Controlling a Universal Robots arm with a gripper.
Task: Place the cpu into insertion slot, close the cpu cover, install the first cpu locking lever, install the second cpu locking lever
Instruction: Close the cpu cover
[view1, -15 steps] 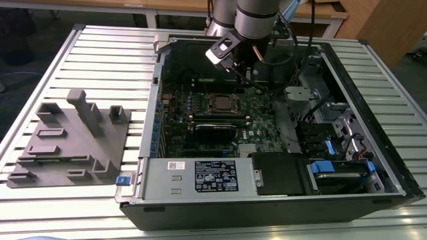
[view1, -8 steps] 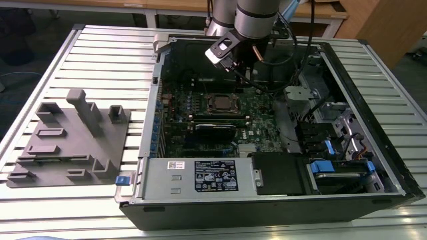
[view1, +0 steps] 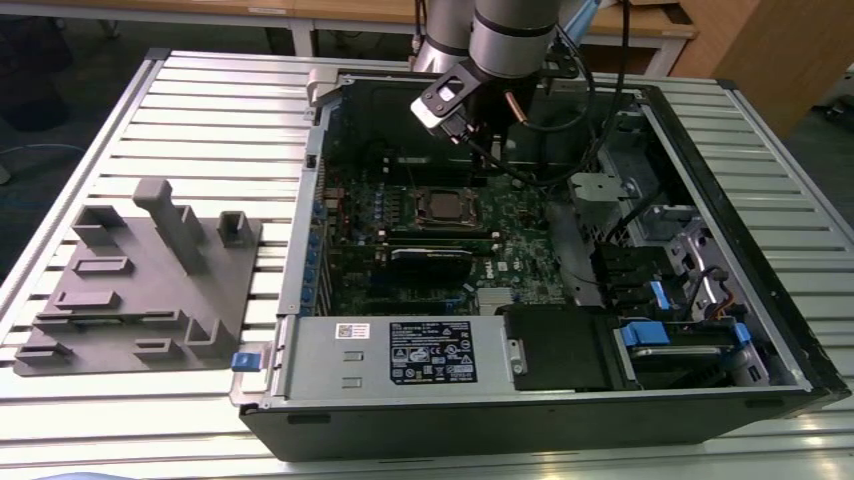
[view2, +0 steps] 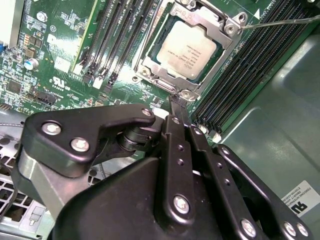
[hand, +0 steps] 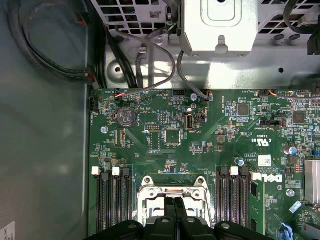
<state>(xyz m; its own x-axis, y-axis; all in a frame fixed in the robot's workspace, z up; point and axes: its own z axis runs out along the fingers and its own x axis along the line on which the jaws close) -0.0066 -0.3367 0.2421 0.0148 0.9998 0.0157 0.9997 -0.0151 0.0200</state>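
Gripper (view2: 173, 100) fingers pressed together, nothing visible between them, tips at the rim of the insertion slot (view2: 141, 75). You'll see the cpu (view2: 187, 50) seated inside, cpu cover (view2: 216, 75) down flat around its edges.

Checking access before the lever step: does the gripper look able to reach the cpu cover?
Likely yes: the gripper, fingers shut, sits just beside the edge of the cpu cover, with nothing between them.

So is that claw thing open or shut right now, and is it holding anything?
Gripper: shut, holding nothing, its tips by the edge of the cpu cover.
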